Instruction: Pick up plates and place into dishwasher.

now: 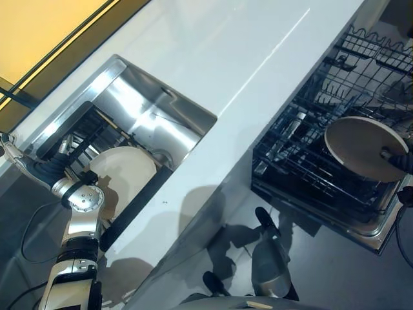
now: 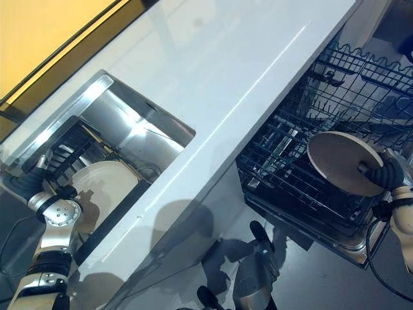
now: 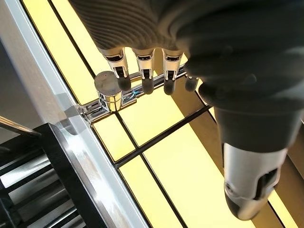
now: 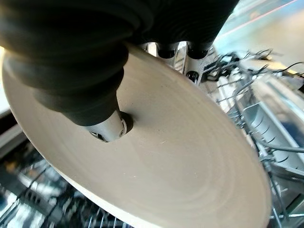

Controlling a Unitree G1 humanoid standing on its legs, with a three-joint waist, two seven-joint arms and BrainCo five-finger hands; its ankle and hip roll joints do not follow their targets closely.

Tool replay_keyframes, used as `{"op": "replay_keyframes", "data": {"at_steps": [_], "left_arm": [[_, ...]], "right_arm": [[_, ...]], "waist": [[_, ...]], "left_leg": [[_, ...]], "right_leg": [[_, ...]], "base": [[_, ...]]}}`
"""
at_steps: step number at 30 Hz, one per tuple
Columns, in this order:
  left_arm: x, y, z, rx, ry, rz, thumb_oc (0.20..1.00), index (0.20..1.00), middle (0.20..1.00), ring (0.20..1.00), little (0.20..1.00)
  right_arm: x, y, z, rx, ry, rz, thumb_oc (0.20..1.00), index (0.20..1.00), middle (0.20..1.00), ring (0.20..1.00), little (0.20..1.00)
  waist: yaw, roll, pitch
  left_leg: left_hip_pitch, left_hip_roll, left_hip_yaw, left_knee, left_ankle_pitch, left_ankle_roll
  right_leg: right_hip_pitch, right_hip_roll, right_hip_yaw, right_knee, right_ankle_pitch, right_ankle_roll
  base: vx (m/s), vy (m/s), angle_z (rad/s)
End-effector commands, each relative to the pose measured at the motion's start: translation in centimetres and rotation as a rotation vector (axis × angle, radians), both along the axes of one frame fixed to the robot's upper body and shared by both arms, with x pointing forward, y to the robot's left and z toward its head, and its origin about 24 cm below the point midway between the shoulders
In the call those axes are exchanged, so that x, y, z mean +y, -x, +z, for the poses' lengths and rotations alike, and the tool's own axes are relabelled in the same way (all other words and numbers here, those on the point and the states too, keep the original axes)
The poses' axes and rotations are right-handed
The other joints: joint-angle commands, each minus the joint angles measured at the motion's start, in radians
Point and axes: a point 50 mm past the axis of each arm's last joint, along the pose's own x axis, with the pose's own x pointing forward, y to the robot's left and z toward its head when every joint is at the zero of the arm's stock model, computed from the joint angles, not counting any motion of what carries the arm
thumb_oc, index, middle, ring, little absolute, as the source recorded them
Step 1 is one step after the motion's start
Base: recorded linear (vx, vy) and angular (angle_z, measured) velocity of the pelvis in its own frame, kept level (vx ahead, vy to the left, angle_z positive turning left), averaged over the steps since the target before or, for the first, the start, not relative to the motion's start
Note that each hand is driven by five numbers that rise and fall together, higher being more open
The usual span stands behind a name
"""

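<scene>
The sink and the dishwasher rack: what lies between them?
A bare stretch of white counter lies between the sink and the dishwasher rack, seen in both eye views.

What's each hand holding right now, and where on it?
The right hand pinches a beige plate at its rim, thumb on the face, above the dishwasher rack. The left hand holds nothing, fingers relaxed.

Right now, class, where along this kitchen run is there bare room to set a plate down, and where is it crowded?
The white countertop lies bare between the steel sink and the black wire dishwasher rack. The sink is crowded: a dark rack and a cream plate fill it, near the left hand. Over the dishwasher rack, the right hand pinches a round beige plate.
</scene>
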Motion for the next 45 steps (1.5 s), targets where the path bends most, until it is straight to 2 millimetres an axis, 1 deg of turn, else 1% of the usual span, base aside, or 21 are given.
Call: {"op": "replay_keyframes", "data": {"at_steps": [1, 5, 9, 10, 14, 17, 18, 20, 22, 25, 27, 32, 36, 41, 42, 43, 44, 45], "left_arm": [[2.8, 0.4, 3.1, -0.059, -0.086, 0.069, 1.000, 1.000, 1.000, 1.000, 1.000], [2.4, -0.1, 3.7, -0.067, -0.099, 0.053, 1.000, 1.000, 1.000, 1.000, 1.000], [2.2, -0.5, 4.2, -0.076, -0.106, 0.044, 1.000, 1.000, 1.000, 1.000, 1.000], [2.3, -0.5, 4.2, -0.076, -0.106, 0.045, 1.000, 1.000, 1.000, 1.000, 1.000], [1.9, -0.7, 4.1, -0.084, -0.101, 0.031, 1.000, 1.000, 1.000, 1.000, 1.000], [1.4, -0.9, 3.7, -0.075, -0.096, 0.021, 1.000, 1.000, 1.000, 1.000, 1.000], [1.4, -0.9, 3.7, -0.075, -0.097, 0.022, 1.000, 1.000, 1.000, 1.000, 1.000], [1.1, -1.1, 3.8, -0.079, -0.100, 0.017, 1.000, 1.000, 1.000, 1.000, 1.000], [0.8, -1.6, 4.2, -0.086, -0.102, 0.001, 1.000, 1.000, 1.000, 1.000, 1.000], [0.3, -2.2, 5.0, -0.092, -0.121, -0.014, 1.000, 1.000, 1.000, 1.000, 1.000], [0.0, -2.6, 5.5, -0.102, -0.122, -0.020, 1.000, 1.000, 1.000, 1.000, 1.000], [0.0, -3.4, 6.8, -0.106, -0.130, -0.039, 1.000, 1.000, 1.000, 1.000, 1.000], [0.1, -3.7, 7.4, -0.101, -0.138, -0.054, 1.000, 1.000, 1.000, 1.000, 1.000], [0.0, -3.9, 7.8, -0.090, -0.154, -0.067, 1.000, 1.000, 1.000, 1.000, 1.000], [0.0, -3.9, 7.8, -0.087, -0.158, -0.067, 1.000, 1.000, 1.000, 1.000, 1.000], [0.0, -3.9, 7.7, -0.083, -0.160, -0.070, 1.000, 1.000, 1.000, 1.000, 1.000], [0.0, -3.9, 7.7, -0.079, -0.162, -0.072, 1.000, 1.000, 1.000, 1.000, 1.000], [0.0, -3.8, 7.6, -0.074, -0.167, -0.071, 1.000, 1.000, 1.000, 1.000, 1.000]], "right_arm": [[0.4, -1.4, 2.1, 0.012, 0.061, 0.071, 0.200, 0.200, 0.200, 0.200, 0.200], [1.5, -2.3, 1.6, 0.118, 0.106, 0.133, 0.200, 0.200, 0.200, 0.200, 0.200], [2.1, -3.2, 1.6, 0.157, 0.135, 0.157, 0.200, 0.200, 0.200, 0.200, 0.200], [2.2, -3.3, 1.6, 0.156, 0.135, 0.158, 0.200, 0.200, 0.200, 0.200, 0.200], [3.5, -4.2, 1.0, 0.276, 0.192, 0.228, 0.200, 0.200, 0.200, 0.200, 0.200], [4.2, -4.2, -0.9, 0.393, 0.271, 0.252, 0.200, 0.200, 0.200, 0.200, 0.200], [4.3, -4.2, -1.1, 0.405, 0.284, 0.251, 0.200, 0.200, 0.200, 0.200, 0.200], [4.3, -4.1, -2.7, 0.488, 0.387, 0.228, 0.200, 0.200, 0.200, 0.200, 0.200], [3.9, -4.0, -4.4, 0.554, 0.485, 0.181, 0.200, 0.200, 0.200, 0.200, 0.200], [3.5, -3.9, -6.7, 0.609, 0.507, 0.140, 0.200, 0.200, 0.200, 0.200, 0.200], [3.4, -3.8, -8.1, 0.640, 0.502, 0.120, 0.200, 0.200, 0.200, 0.200, 0.200], [3.6, -3.5, -10.3, 0.724, 0.454, 0.122, 0.200, 0.200, 0.200, 0.200, 0.200], [3.4, -2.6, -12.1, 0.805, 0.393, 0.097, 0.200, 0.200, 0.200, 0.200, 0.200], [3.1, -1.5, -13.4, 0.819, 0.309, 0.063, 0.200, 0.200, 0.200, 0.200, 0.200], [3.1, -1.3, -13.7, 0.814, 0.296, 0.058, 0.401, 0.401, 0.401, 0.401, 0.401], [3.2, -1.1, -13.9, 0.809, 0.288, 0.052, 0.799, 0.799, 0.799, 0.799, 0.799], [3.2, -0.9, -14.2, 0.806, 0.280, 0.049, 1.000, 1.000, 1.000, 1.000, 1.000], [3.3, -0.6, -14.4, 0.800, 0.259, 0.046, 1.000, 1.000, 1.000, 1.000, 1.000]], "waist": [[0.029, -0.046, -0.038], [0.040, -0.041, -0.032], [0.051, -0.035, -0.027], [0.050, -0.035, -0.027], [0.059, -0.025, -0.026], [0.061, -0.018, -0.025], [0.061, -0.018, -0.026], [0.061, -0.017, -0.023], [0.064, -0.014, -0.017], [0.068, -0.009, -0.007], [0.075, -0.003, -0.002], [0.087, 0.004, -0.002], [0.092, -0.002, -0.007], [0.095, -0.013, -0.017], [0.095, -0.017, -0.020], [0.096, -0.021, -0.023], [0.097, -0.024, -0.025], [0.098, -0.029, -0.030]], "left_leg": [[-0.114, -0.003, -0.090, 0.057, 0.015, 0.025], [-0.123, -0.001, -0.099, 0.053, 0.023, 0.019], [-0.131, 0.000, -0.107, 0.051, 0.030, 0.015], [-0.132, 0.001, -0.107, 0.051, 0.030, 0.015], [-0.137, -0.003, -0.115, 0.052, 0.033, 0.011], [-0.140, -0.006, -0.118, 0.055, 0.035, 0.011], [-0.140, -0.006, -0.118, 0.055, 0.035, 0.011], [-0.144, -0.008, -0.118, 0.052, 0.038, 0.012], [-0.146, -0.009, -0.120, 0.050, 0.042, 0.014], [-0.152, -0.009, -0.122, 0.052, 0.043, 0.018], [-0.155, -0.011, -0.128, 0.051, 0.043, 0.019], [-0.157, -0.012, -0.137, 0.049, 0.043, 0.019], [-0.155, -0.007, -0.138, 0.048, 0.043, 0.017], [-0.144, 0.001, -0.142, 0.049, 0.040, 0.016], [-0.140, 0.004, -0.142, 0.049, 0.040, 0.016], [-0.136, 0.006, -0.145, 0.049, 0.039, 0.017], [-0.132, 0.007, -0.146, 0.049, 0.038, 0.017], [-0.128, 0.011, -0.150, 0.048, 0.038, 0.018]], "right_leg": [[-0.028, 0.001, -0.068, 0.171, -0.168, -0.013], [-0.029, -0.001, -0.075, 0.162, -0.167, -0.018], [-0.029, -0.004, -0.085, 0.162, -0.169, -0.022], [-0.029, -0.004, -0.085, 0.162, -0.169, -0.022], [-0.031, -0.010, -0.090, 0.164, -0.174, -0.021], [-0.031, -0.014, -0.088, 0.169, -0.178, -0.021], [-0.031, -0.015, -0.088, 0.170, -0.178, -0.021], [-0.031, -0.014, -0.084, 0.169, -0.179, -0.020], [-0.031, -0.016, -0.082, 0.169, -0.178, -0.018], [-0.030, -0.022, -0.086, 0.172, -0.181, -0.018], [-0.029, -0.025, -0.092, 0.171, -0.183, -0.018], [-0.018, -0.033, -0.104, 0.164, -0.184, -0.013], [-0.009, -0.035, -0.111, 0.159, -0.183, -0.011], [0.011, -0.030, -0.116, 0.150, -0.182, -0.010], [0.017, -0.029, -0.116, 0.148, -0.182, -0.010], [0.023, -0.026, -0.117, 0.147, -0.183, -0.011], [0.028, -0.024, -0.118, 0.145, -0.183, -0.011], [0.035, -0.019, -0.119, 0.143, -0.182, -0.012]], "base": [[-0.03, -0.047, 0.00], [-0.03, -0.031, 0.00], [-0.02, -0.014, 0.01], [0.00, 0.000, 0.00], [0.00, 0.010, 0.00], [0.01, 0.033, 0.05], [0.00, 0.012, 0.03], [-0.01, 0.004, 0.02], [-0.04, 0.002, 0.03], [-0.05, -0.013, 0.05], [-0.04, -0.014, 0.10], [-0.01, -0.023, 0.05], [0.00, -0.044, 0.02], [0.01, -0.058, 0.05], [0.03, -0.071, 0.09], [0.03, -0.071, 0.09], [0.04, -0.086, 0.08], [0.04, -0.095, 0.05]]}}
